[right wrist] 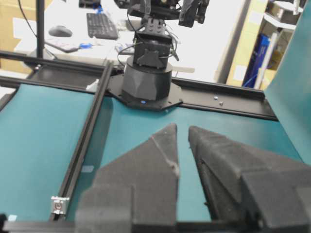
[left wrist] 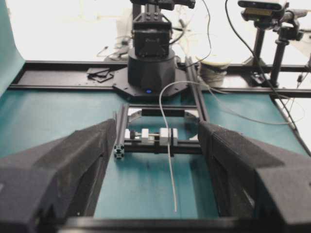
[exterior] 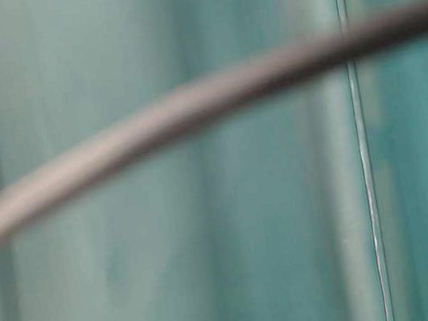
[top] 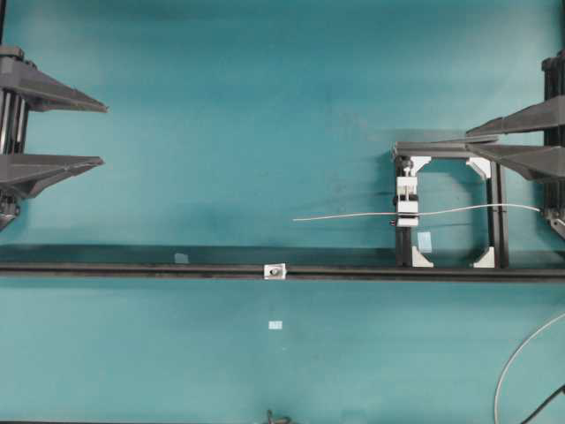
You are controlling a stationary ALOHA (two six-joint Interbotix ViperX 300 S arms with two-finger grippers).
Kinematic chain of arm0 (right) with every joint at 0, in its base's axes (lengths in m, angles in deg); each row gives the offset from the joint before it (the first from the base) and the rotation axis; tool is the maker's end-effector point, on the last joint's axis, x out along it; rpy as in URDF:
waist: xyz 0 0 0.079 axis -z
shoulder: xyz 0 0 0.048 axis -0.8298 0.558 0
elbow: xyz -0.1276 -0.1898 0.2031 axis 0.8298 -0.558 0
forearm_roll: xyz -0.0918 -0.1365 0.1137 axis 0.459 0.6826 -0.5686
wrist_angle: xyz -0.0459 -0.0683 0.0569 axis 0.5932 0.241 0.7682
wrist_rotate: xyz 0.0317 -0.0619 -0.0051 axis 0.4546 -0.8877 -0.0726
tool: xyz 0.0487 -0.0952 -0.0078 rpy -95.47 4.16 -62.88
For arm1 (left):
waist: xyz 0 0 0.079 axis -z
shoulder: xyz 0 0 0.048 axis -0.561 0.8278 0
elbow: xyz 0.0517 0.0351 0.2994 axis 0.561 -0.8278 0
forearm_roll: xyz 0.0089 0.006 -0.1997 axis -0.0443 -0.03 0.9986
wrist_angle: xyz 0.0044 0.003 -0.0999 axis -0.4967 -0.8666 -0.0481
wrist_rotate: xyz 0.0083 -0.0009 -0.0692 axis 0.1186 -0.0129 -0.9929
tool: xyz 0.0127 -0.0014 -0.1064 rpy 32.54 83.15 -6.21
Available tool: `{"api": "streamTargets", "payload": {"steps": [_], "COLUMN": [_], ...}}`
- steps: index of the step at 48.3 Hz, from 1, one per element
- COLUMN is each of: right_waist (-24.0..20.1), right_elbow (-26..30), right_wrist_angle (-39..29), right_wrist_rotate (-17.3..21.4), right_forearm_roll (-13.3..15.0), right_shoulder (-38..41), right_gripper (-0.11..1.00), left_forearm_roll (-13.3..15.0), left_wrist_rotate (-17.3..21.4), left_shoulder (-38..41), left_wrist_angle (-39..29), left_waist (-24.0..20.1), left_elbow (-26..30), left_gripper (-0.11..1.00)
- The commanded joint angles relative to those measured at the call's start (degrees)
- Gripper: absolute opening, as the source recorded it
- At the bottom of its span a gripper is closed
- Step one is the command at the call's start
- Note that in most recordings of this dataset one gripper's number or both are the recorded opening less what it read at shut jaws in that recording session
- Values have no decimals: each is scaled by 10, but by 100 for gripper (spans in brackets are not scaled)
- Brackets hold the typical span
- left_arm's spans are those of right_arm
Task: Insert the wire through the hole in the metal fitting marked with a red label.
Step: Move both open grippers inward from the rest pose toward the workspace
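The thin pale wire (top: 353, 215) lies almost level across the mat, pinched in a white clamp block (top: 407, 203). Its free end points left. In the left wrist view the wire (left wrist: 170, 165) runs toward the camera from that block (left wrist: 165, 136). The small silver metal fitting (top: 275, 271) sits on the long black rail, its dark hole facing up; the right wrist view shows the fitting (right wrist: 59, 205) at lower left. My left gripper (top: 104, 134) stands open at the far left, nothing between its fingers (left wrist: 73, 160). My right gripper (top: 468, 141) hovers over the frame's far corner, open by a narrow gap and empty (right wrist: 182, 130).
A black square frame (top: 499, 221) with white corner brackets holds the clamp block. The black rail (top: 132, 270) crosses the whole mat. A thicker grey cable (top: 512, 362) loops at lower right. The table-level view is blurred, with a grey cable (exterior: 189, 107) across it.
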Motion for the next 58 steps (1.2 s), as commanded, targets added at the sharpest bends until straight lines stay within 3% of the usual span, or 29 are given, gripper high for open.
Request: {"api": "streamTargets", "payload": {"steps": [1,3,8,10,15,18,23,35,58], "right_waist": [4,4,5,5,5,5,5,5,5], "right_elbow": [2,2,2,2,4,3,3,11,26], "right_wrist_angle": [1,0,-4,-4,-4,-5,-12,-25,-39], "right_wrist_rotate": [3,4,16,25,49,56,56,62,158], "right_forearm_roll": [-1,-1,-4,-8,-11,-10,-10,-12,-15], "right_shoulder": [4,5,11,13,22,27,33,39,105], "right_gripper": [24,21,2,-1,-2,-1,15,84,85], "left_forearm_roll": [18,18,18,18,18,18,18,18,18], "left_wrist_rotate": [4,5,8,9,9,10,10,11,50], "left_shoulder": [5,5,11,16,24,30,41,71,175], "left_wrist_angle": [2,2,4,6,11,17,24,25,65], "left_waist": [-1,-1,-4,-6,-11,-12,-12,-14,-20], "left_elbow": [11,9,4,3,-2,-4,-4,-4,-2], "left_gripper": [24,22,3,1,18,34,65,66,81]}}
